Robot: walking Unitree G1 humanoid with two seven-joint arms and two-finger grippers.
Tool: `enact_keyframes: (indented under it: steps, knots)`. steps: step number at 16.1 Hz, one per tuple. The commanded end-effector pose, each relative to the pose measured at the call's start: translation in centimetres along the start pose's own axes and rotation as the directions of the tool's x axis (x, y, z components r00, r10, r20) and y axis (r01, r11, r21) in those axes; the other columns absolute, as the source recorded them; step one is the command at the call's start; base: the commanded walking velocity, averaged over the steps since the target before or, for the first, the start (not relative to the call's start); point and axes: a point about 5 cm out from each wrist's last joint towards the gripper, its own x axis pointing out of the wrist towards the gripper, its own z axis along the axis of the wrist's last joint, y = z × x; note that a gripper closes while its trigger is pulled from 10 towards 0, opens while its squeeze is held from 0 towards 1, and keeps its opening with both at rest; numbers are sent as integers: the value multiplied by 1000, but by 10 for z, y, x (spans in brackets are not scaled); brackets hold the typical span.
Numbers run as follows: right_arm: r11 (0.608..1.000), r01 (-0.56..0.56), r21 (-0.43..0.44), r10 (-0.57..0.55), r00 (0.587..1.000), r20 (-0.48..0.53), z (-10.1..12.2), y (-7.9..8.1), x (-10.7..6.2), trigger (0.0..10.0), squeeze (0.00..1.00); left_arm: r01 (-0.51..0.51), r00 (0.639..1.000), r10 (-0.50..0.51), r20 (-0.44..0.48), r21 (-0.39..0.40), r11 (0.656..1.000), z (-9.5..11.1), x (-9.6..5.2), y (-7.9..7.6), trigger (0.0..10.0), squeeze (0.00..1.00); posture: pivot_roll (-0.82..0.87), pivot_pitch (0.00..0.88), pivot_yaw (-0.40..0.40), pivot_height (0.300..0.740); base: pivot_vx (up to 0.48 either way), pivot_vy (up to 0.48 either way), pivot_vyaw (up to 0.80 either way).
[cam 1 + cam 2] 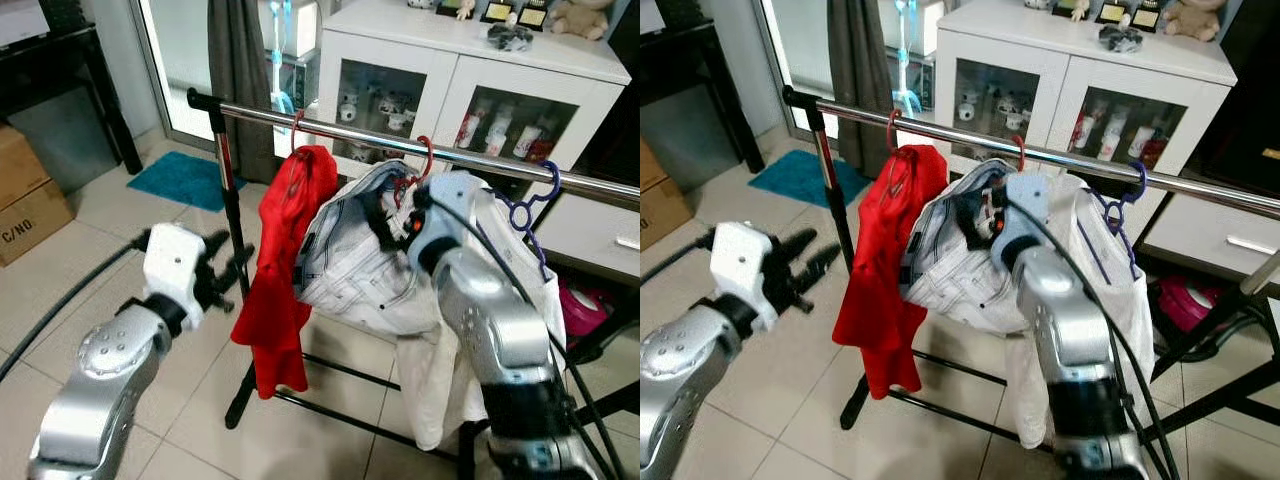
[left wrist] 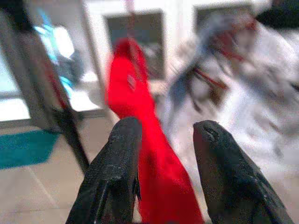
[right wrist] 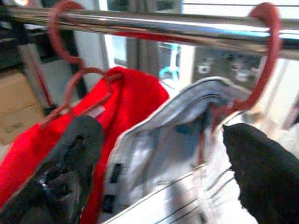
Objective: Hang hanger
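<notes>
A silver rail (image 1: 350, 122) runs across in front of me. A red hanger's hook (image 3: 270, 44) sits over it and carries a white-and-blue garment (image 1: 340, 260). My right gripper (image 3: 163, 154) is open just below the rail, with one black finger (image 3: 70, 158) on each side of the garment's top edge. To the left, a red garment (image 1: 290, 250) hangs from another red hanger (image 1: 297, 128). To the right, a blue hanger (image 1: 535, 205) holds a white garment. My left gripper (image 1: 225, 270) is open, low and left of the rack's post, pointing at the red garment (image 2: 140, 140).
A white cabinet with glass doors (image 1: 480, 60) stands behind the rack. A dark curtain (image 1: 240, 60) and a teal mat (image 1: 180, 178) are at the back left, and cardboard boxes (image 1: 25, 195) at the far left. The rack's base bars (image 1: 330, 410) cross the tiled floor.
</notes>
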Motion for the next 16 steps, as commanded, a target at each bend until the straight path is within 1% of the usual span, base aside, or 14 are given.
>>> enact_keyframes:
  steps: [1, 2, 4, 5, 6, 7, 8, 9, 10, 11, 12, 14, 16]
  knots:
    - [998, 59, -12, -59, 998, 6, 2, -10, 2, 10000, 1000, 101, 995, -101, -19, -3, 995, -4, -1, -10, 10000, 0, -47, 0, -49, 740, 0, 0, 0]
    - [997, 73, -8, -73, 997, 9, 3, -12, 3, 10000, 1000, 133, 991, -133, -16, -3, 991, -3, -2, -13, 10000, 0, -50, 0, -48, 740, 0, 0, 0]
    - [996, 91, -2, -91, 996, 14, 4, -17, 3, 10000, 1000, 133, 991, -133, 6, 3, 991, 0, 3, -13, 10000, 0, -59, 0, -41, 740, 0, 0, 0]
    - [993, 121, -16, -121, 993, 0, 2, -22, 3, 10000, 1000, 141, 990, -141, 10, 11, 990, 1, 6, -13, 10000, 0, -63, 0, -40, 740, 0, 0, 0]
    - [991, 131, -23, -131, 991, -5, 2, -24, 2, 10000, 1000, 143, 990, -143, 13, 13, 990, 1, 6, -13, 10000, 0, -63, 0, -40, 740, 0, 0, 0]
    - [989, 135, -54, -136, 991, -9, 1, -30, 0, 10000, 1000, 137, 990, -137, 23, 4, 991, 2, 8, -13, 10000, 0, -67, 0, -39, 740, 0, 0, 0]
    - [990, 134, -52, -135, 991, -9, 0, -35, -3, 10000, 1000, 107, 994, -107, 36, -13, 994, 3, 11, -11, 10000, 0, -74, 0, -40, 740, 0, 0, 0]
    - [991, 129, -33, -129, 992, 0, 0, -37, -6, 10000, 1000, 82, 995, -81, 50, -20, 996, 4, 13, -10, 10000, 0, -78, 0, -47, 740, 0, 0, 0]
    - [989, 144, -28, -143, 989, 35, 2, -39, -9, 10000, 1000, 63, 996, -61, 66, -30, 998, 5, 16, -11, 10000, 0, -80, 0, -51, 740, 0, 0, 0]
    - [991, 134, 3, -134, 990, 47, 3, -38, -10, 10000, 1000, 58, 996, -56, 70, -32, 998, 5, 16, -11, 10000, 0, -80, 0, -51, 740, 0, 0, 0]
    - [994, 100, 49, -102, 993, 58, 3, -32, -12, 10000, 1000, 59, 996, -56, 70, -35, 998, 4, 17, -13, 10000, 0, -85, 0, -50, 740, 0, 0, 0]
    - [998, 52, 37, -53, 998, 39, -1, -21, -13, 10000, 1000, 67, 996, -65, 69, -32, 997, 3, 18, -16, 10000, 0, -86, 0, -50, 740, 0, 0, 0]
    - [992, 108, 61, -112, 992, 64, 1, -23, -14, 10000, 1000, 65, 996, -63, 70, -24, 998, 3, 19, -16, 10000, 0, -82, 0, -57, 740, 0, 0, 0]
